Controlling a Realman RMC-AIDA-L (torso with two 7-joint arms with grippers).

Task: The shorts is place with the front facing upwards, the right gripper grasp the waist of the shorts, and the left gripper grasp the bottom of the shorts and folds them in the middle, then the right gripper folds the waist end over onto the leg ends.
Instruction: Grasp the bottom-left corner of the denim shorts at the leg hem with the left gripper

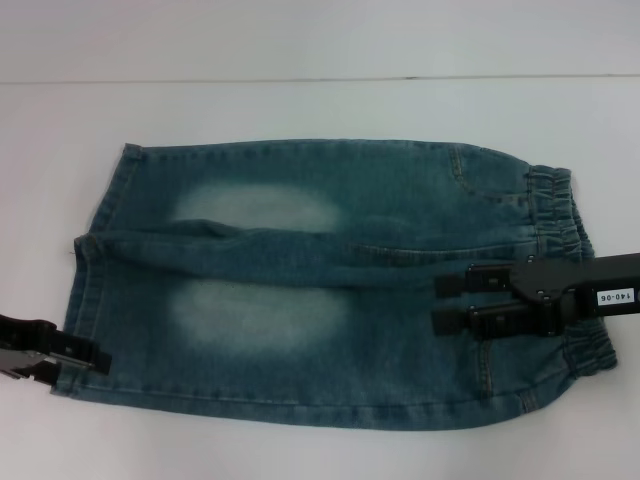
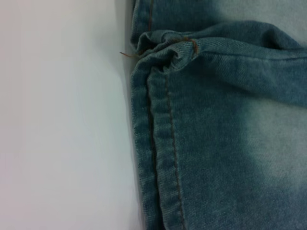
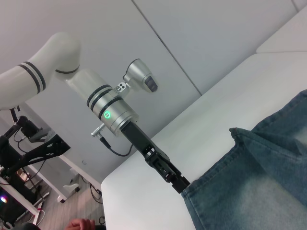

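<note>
Soft, floppy denim shorts (image 1: 330, 290) lie flat; right gripper (image 1: 447, 303) fingers spread, empty, just short of the waist (image 1: 560, 250) (left gripper (image 1: 85, 358) fingers' state unclear) beside bottom (image 1: 85, 300).

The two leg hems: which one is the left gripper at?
The left gripper is at the near leg hem, the one closer to the robot. The far leg hem lies untouched. The right gripper hovers near the waist.

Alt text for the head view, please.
Blue denim shorts lie flat on a white table, waist to the right. The right gripper hovers open near the waist; the left gripper is at the leg hems.
</note>
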